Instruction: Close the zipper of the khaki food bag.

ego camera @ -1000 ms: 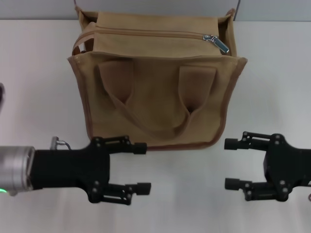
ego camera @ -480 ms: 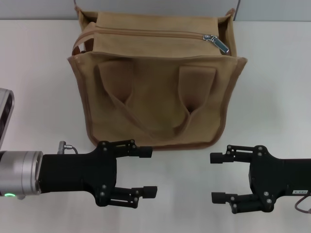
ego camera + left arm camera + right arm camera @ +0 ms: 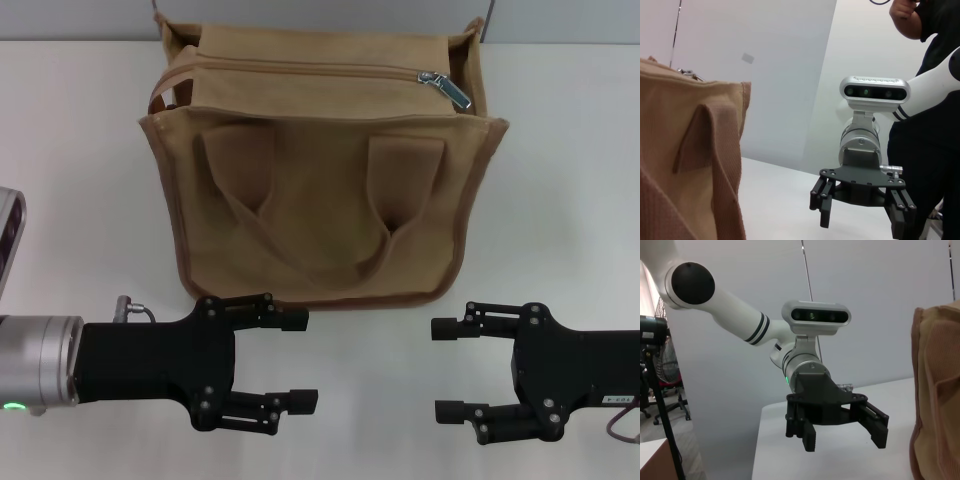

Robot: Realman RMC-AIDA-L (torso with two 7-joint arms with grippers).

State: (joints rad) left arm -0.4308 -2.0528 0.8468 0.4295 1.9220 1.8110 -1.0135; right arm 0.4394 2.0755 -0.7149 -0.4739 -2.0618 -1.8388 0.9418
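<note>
The khaki food bag [image 3: 320, 215] stands on the white table [image 3: 80, 170], its handles draped down the near face. The zipper [image 3: 300, 70] runs along the top, and its silver pull tab [image 3: 445, 87] sits at the right end. My left gripper [image 3: 297, 360] is open and empty, in front of the bag's lower left corner. My right gripper [image 3: 445, 370] is open and empty, in front of the lower right corner. The two face each other. The left wrist view shows the bag's side [image 3: 685, 165] and the right gripper [image 3: 860, 207]. The right wrist view shows the left gripper [image 3: 840, 432] and the bag's edge [image 3: 937, 390].
A pale wall runs behind the table's far edge [image 3: 560, 42]. A person in dark clothes [image 3: 927, 100] stands beyond the right arm in the left wrist view. A fan and chair [image 3: 660, 385] stand off the table's left side.
Both grippers moved nearer the robot and inward toward each other over the last second; the last half second shows almost no movement. The bag has not moved.
</note>
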